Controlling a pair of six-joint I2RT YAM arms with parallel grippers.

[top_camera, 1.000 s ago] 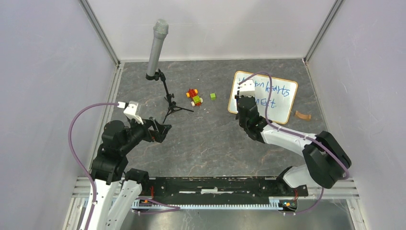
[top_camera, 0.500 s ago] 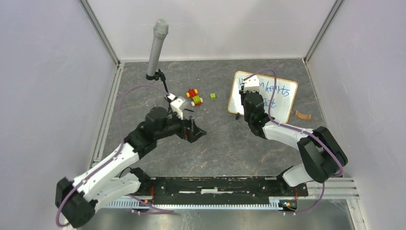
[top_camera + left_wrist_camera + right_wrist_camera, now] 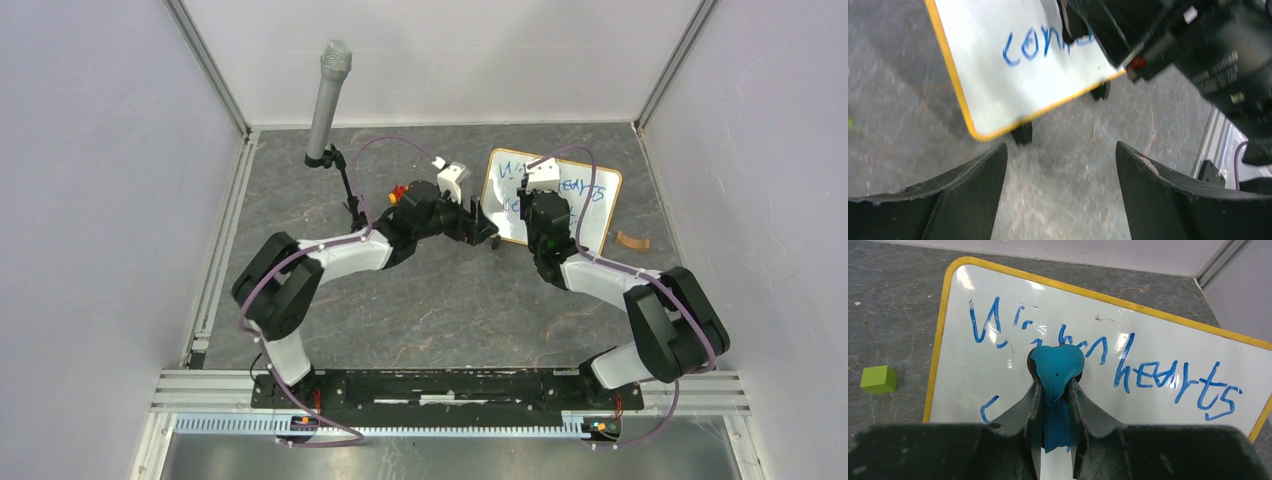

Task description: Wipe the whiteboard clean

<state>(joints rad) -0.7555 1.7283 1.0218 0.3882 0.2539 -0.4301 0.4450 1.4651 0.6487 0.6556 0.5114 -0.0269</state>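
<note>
Right gripper point(image 3: 1055, 385) clamped on blue wiper point(image 3: 1057, 365), apparently touching mid-whiteboard point(image 3: 1158, 410); writing extends both ways along long axis. Left gripper point(image 3: 1059, 150) wide open, empty, beside its corner.

Yellow-framed whiteboard point(image 3: 1143, 405), rounded corners, blue handwriting, on two small black feet.

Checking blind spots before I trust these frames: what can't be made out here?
Top external: right arm hides middle writing on the whiteboard.
Right wrist: right end effector and its blue pad cover some letters; pad contact unclear.
Left wrist: blurred; right arm hides the lower word's end.
</note>
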